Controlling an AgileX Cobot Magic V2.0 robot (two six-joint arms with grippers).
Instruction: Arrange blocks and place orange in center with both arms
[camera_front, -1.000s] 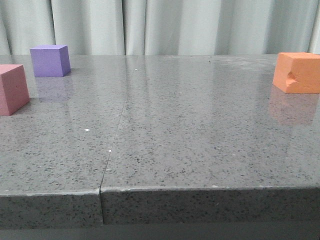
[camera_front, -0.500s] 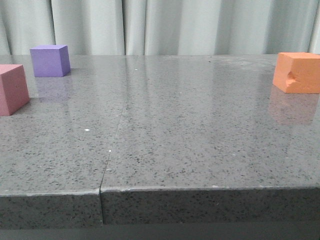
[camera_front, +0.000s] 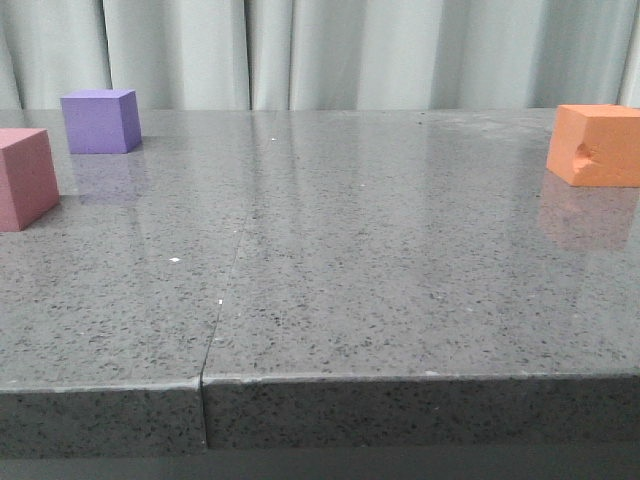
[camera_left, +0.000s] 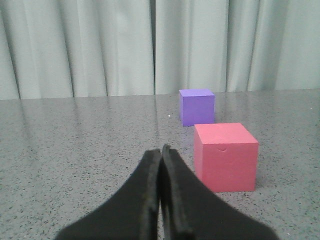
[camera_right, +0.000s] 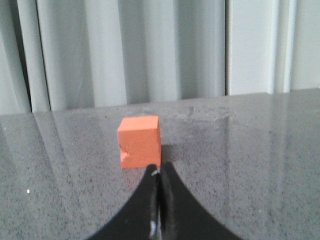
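Observation:
The orange cube, with a dent in its front face, sits at the table's far right. It also shows in the right wrist view, just beyond my right gripper, which is shut and empty. The pink cube sits at the far left edge, the purple cube behind it. In the left wrist view the pink cube and the purple cube lie ahead and to one side of my left gripper, which is shut and empty. Neither gripper shows in the front view.
The grey speckled stone table has a seam running from its front edge toward the back. Pale curtains hang behind the table's far edge.

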